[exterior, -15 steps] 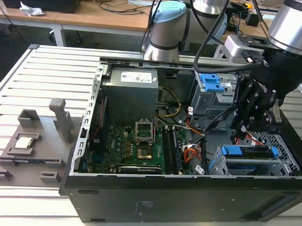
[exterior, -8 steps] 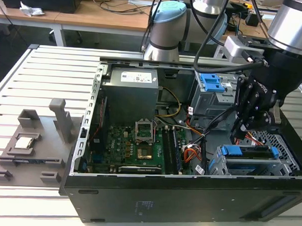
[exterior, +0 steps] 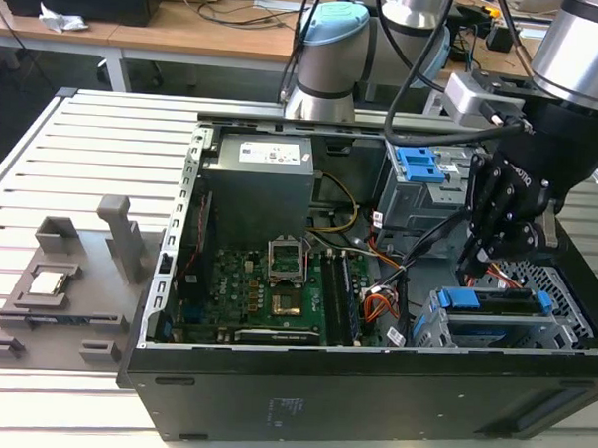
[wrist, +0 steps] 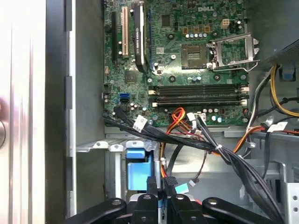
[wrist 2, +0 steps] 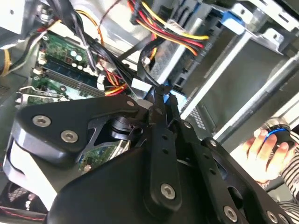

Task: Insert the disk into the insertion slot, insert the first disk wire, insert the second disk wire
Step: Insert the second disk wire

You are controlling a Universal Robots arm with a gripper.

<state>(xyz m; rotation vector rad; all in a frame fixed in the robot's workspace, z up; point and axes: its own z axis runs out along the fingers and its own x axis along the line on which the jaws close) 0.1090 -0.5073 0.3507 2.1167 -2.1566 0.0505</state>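
Note:
The disk [exterior: 494,300], edged by its blue carrier, lies inside the insertion slot [exterior: 564,295], the low perforated grey cage at the case's front, on the exterior view's right. My gripper [exterior: 476,260] hangs just above the disk's inner end, tilted down. In both wrist views the fingers [wrist 2: 161,100] meet on the plug of a black disk wire [wrist 2: 144,65] that loops up to the cable bundle. The carrier's blue end [wrist: 138,170] shows right beside the fingertips [wrist: 151,182]. Whether the plug touches the disk is hidden by the fingers.
A taller grey cage with a blue latch [exterior: 418,170] stands behind the gripper. Loose black, red and yellow cables [wrist: 219,149] cross between the motherboard [exterior: 267,282] and the cages. A person's hand [wrist 2: 266,147] rests outside the case. A grey fixture [exterior: 69,273] sits on the slatted table.

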